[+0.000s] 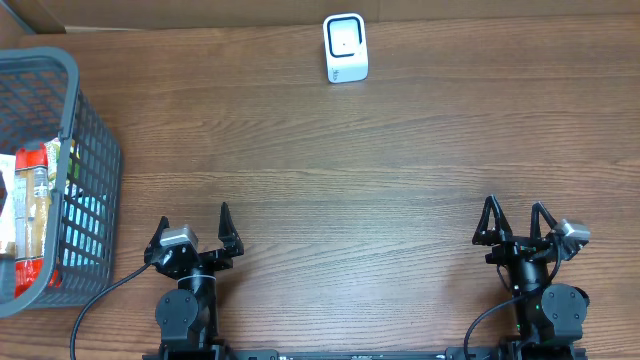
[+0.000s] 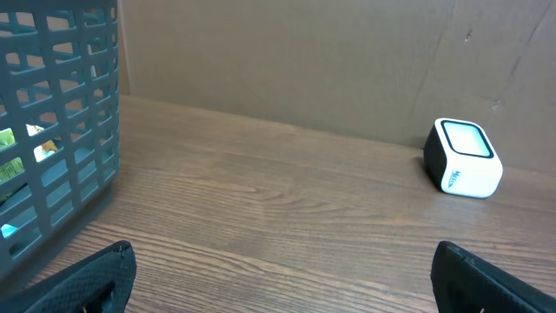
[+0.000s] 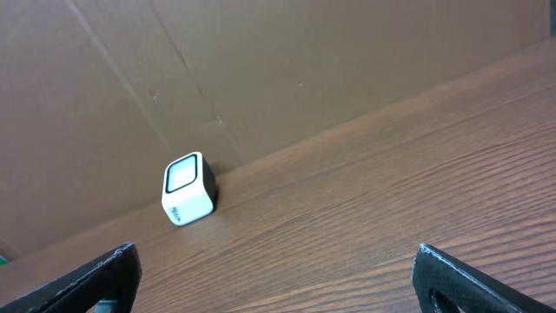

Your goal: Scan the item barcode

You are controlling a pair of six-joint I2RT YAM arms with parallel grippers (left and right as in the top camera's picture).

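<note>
Overhead: scanner [image 1: 346, 48] well beyond left claw [image 1: 194, 215]

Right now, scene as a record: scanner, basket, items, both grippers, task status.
scanner: upright at far edge of table, nothing near it
basket: left side, partly out of frame
items: packages inside basket, none on table
left gripper: jaws open, empty, near edge
right gripper: jaws open, empty, near edge
task status: not started; no item picked

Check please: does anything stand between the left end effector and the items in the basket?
Yes: the side wall of the basket stands between the left end effector and the packaged items; the basket's open top looks free.
</note>
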